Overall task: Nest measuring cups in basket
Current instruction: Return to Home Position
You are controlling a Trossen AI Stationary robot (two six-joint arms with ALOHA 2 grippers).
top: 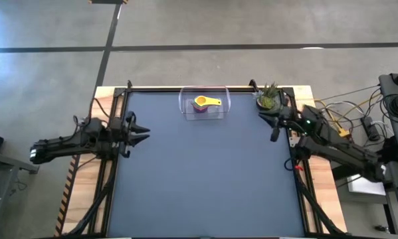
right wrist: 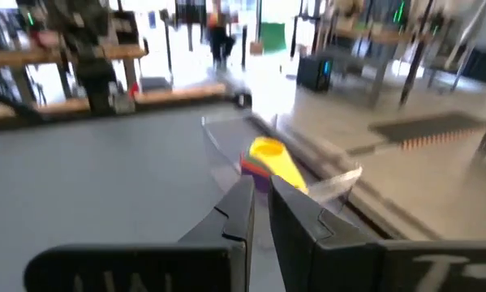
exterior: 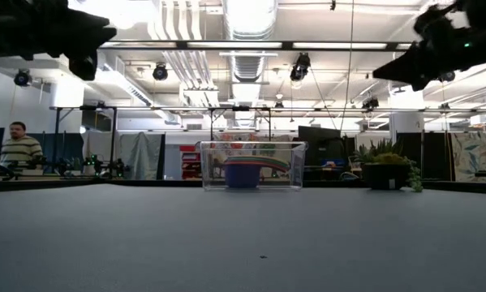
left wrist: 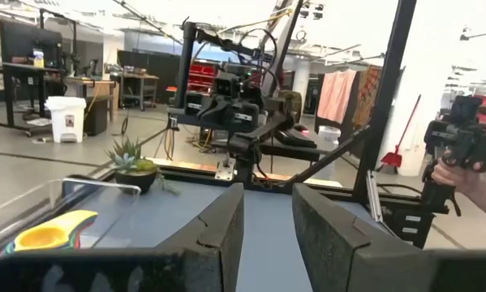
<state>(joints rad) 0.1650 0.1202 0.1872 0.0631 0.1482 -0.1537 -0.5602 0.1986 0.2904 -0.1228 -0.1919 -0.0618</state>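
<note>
The clear basket (top: 205, 106) stands at the middle of the table's far edge. Inside it the measuring cups sit nested in one stack (exterior: 244, 172), with the yellow cup (top: 205, 102) on top, its handle pointing right, and purple showing beneath it (right wrist: 259, 178). In the low view the lower cups show blue, with coloured rims above. My left gripper (top: 142, 133) hovers open over the table's left edge, pointing right. My right gripper (top: 274, 131) hangs near the far right corner, its fingers all but together, holding nothing. Both are well apart from the basket.
A small potted green plant (top: 268, 99) stands at the far right corner, just beyond my right gripper. The dark table mat (top: 205, 179) spreads between the arms. Cables lie off the table's right side. People show in the room behind (exterior: 17, 148).
</note>
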